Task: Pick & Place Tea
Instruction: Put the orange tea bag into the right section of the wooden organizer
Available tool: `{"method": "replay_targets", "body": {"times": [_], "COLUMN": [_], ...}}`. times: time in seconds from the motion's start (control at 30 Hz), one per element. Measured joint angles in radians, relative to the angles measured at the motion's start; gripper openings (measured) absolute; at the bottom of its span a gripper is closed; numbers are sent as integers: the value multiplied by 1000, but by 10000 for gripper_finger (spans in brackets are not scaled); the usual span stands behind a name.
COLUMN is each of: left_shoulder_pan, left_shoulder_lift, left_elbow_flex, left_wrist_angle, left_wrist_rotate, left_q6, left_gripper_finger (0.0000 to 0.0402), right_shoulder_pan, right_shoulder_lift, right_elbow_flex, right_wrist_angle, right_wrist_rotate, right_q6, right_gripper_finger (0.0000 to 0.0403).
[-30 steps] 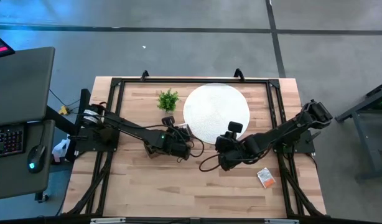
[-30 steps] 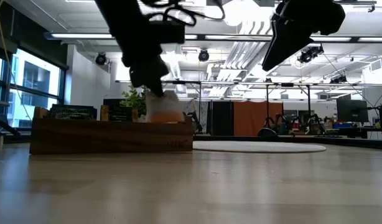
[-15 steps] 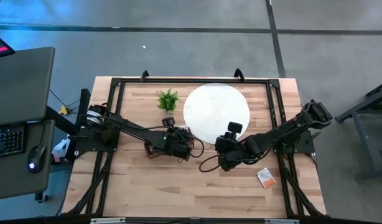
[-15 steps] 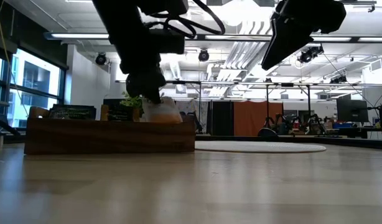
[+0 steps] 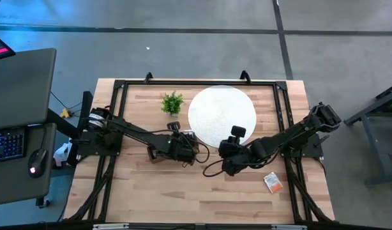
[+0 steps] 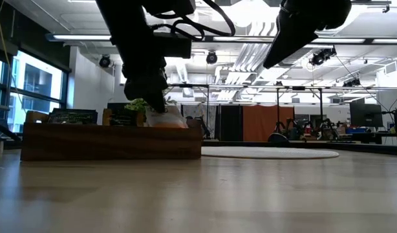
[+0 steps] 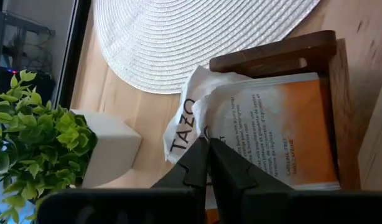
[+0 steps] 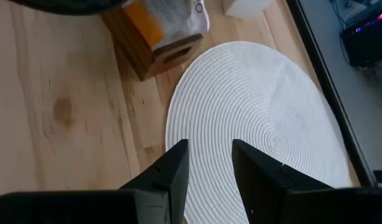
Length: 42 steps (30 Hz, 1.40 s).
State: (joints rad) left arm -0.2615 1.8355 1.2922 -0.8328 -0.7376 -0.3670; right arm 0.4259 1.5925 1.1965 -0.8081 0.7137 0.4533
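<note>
The wooden table (image 5: pixel 183 191) is the largest thing here, rimmed by a black frame (image 5: pixel 196 82) along its far edge and both sides. Its near half lies bare, giving open room in front of both arms; only one orange-and-white sachet (image 5: pixel 272 183) lies there, flat near the right rail, its long axis slanting across the boards.

The white woven disc (image 5: pixel 212 108) sits at the far centre, close to the far rail. Its near edge passes under the right arm, and the corner of the wooden divided tray (image 7: pixel 284 53) stands just beside its left rim. The small green plant (image 5: pixel 172 102) in a white pot stands left of the disc, near the far rail.

The tray rests left of centre, mostly hidden under the left arm from above. An orange-and-white tea sachet (image 7: pixel 272 134) stands in its end compartment, its long axis running across the tray's width, its crumpled white top sticking out over the tray's edge toward the pot.

The left gripper (image 7: pixel 208 163) sits over that compartment, fingers pressed together on the sachet's edge. The right gripper (image 8: pixel 208 165) hovers above the disc's near edge, fingers apart and holding nothing.
</note>
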Motion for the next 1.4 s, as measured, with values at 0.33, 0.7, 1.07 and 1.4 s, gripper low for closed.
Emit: {"method": "replay_targets", "body": {"times": [0.33, 0.7, 1.07, 1.4], "left_shoulder_pan": [0, 0, -42, -122], "left_shoulder_lift": [0, -2, -115, -292], "left_elbow_flex": [5, 266, 429, 339], "left_wrist_angle": [3, -305, -674, -738], "left_wrist_rotate": [37, 119, -32, -74], "left_q6": [0, 0, -163, -387], "left_gripper_finger": [130, 195, 195, 195], "right_shoulder_pan": [0, 8, 89, 155], "right_shoulder_lift": [0, 0, -104, -105], "right_elbow_flex": [0, 0, 39, -198], "right_wrist_angle": [56, 61, -212, -235], "right_wrist_rotate": [-36, -47, -453, -799], "right_q6": [-35, -36, 214, 388], "right_gripper_finger": [119, 113, 74, 159]}}
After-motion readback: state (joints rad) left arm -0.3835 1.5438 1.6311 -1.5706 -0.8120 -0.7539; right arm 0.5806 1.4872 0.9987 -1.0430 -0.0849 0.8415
